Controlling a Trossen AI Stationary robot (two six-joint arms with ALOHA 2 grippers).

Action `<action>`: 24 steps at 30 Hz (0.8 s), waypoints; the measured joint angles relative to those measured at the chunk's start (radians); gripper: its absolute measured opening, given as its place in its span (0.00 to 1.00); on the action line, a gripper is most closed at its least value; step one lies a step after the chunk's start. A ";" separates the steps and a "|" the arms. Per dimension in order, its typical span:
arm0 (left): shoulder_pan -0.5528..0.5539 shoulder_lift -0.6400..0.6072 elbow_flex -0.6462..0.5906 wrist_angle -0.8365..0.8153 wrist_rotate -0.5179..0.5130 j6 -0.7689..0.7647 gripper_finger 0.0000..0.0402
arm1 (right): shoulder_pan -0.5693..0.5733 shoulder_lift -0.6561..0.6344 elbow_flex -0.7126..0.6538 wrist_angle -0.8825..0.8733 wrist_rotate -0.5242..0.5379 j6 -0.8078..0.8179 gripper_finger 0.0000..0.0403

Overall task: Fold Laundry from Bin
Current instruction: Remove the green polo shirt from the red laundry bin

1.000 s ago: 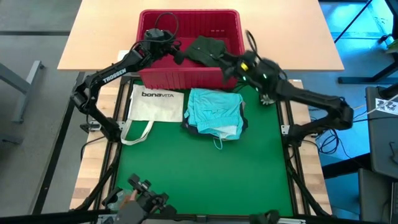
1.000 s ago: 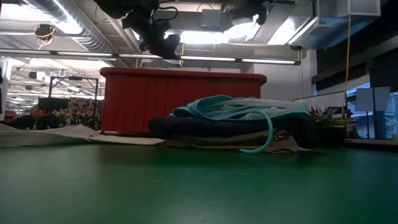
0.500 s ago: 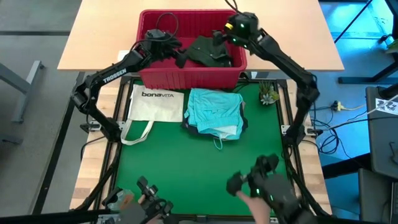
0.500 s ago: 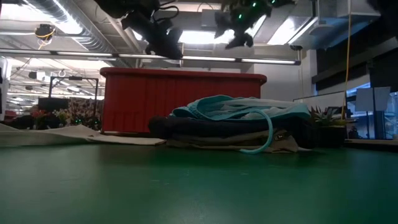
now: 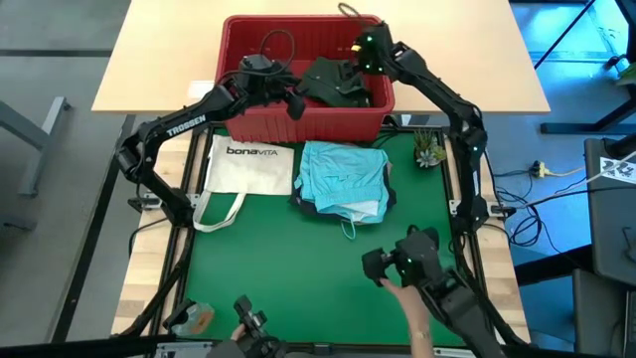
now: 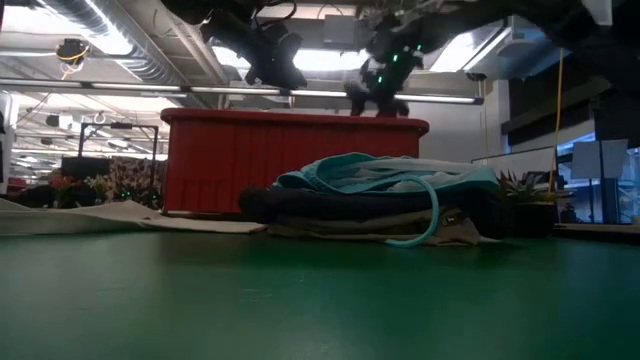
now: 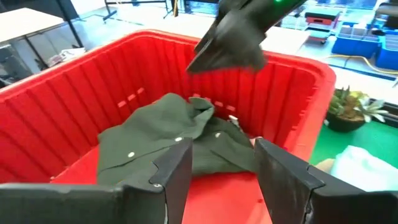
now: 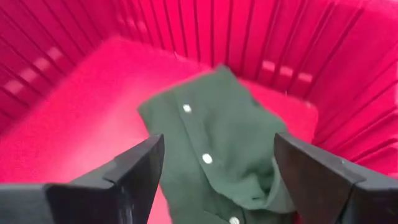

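Right gripper (image 5: 343, 72) has dropped, jaws wide, empty, over dark green garment (image 5: 333, 80); left gripper (image 5: 295, 99) parted

A light wooden tabletop (image 5: 149, 70) stands over grey flooring (image 5: 50, 60). Blue-lit floor (image 5: 576, 50) shows at the far right corner. The low view shows an industrial ceiling with exposed ducting (image 6: 110, 30), bright strip lights (image 6: 330, 60), and a window (image 6: 600, 170) at right. Blue bins (image 7: 367, 43) stand in the room behind.

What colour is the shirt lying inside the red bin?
Dark green with small white buttons; the shirt shows best in the right wrist view.
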 joint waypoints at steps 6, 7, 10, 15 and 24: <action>-0.039 0.000 0.000 -0.001 0.000 0.000 0.41 | -0.004 0.076 -0.001 0.054 0.043 -0.039 0.75; -0.045 0.000 0.000 -0.001 0.000 0.000 0.41 | -0.004 0.088 -0.001 0.070 0.044 -0.059 0.75; -0.060 0.000 0.000 -0.001 0.000 0.000 0.41 | -0.003 0.120 -0.001 0.119 0.044 -0.104 0.75; -0.072 0.000 0.000 -0.001 -0.001 0.000 0.41 | -0.001 0.149 -0.001 0.165 0.038 -0.118 0.75; -0.072 0.000 0.000 -0.001 -0.003 0.000 0.41 | 0.003 0.190 -0.001 0.164 0.061 -0.360 0.75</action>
